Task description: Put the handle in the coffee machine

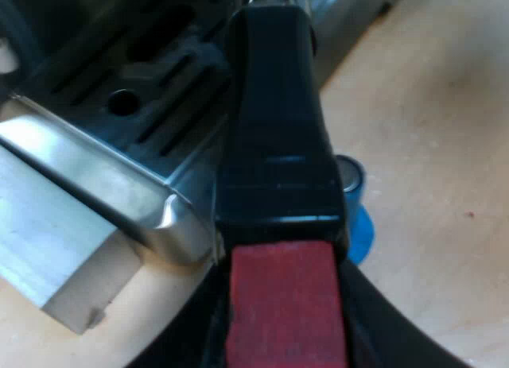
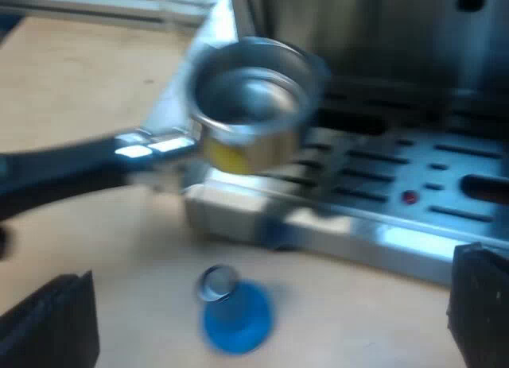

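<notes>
The metal holder's dark handle (image 1: 274,145) runs away from my left gripper (image 1: 280,340), which is shut on its red end (image 1: 282,304). The handle reaches over the corner of the espresso machine's drip tray (image 1: 119,106). In the right wrist view the holder's round metal basket (image 2: 250,98) hangs level above the tray's corner (image 2: 413,177), in front of the machine's front, with its handle (image 2: 71,173) stretching away from the machine. My right gripper (image 2: 266,312) is open, its fingers (image 2: 52,320) wide apart over the table and holding nothing.
A blue tamper (image 2: 235,312) with a metal top stands on the wooden table just off the tray's corner, under the holder's handle (image 1: 355,217). A pale block (image 1: 48,257) sits against the tray's side. Bare wood (image 1: 445,145) lies beyond the tamper.
</notes>
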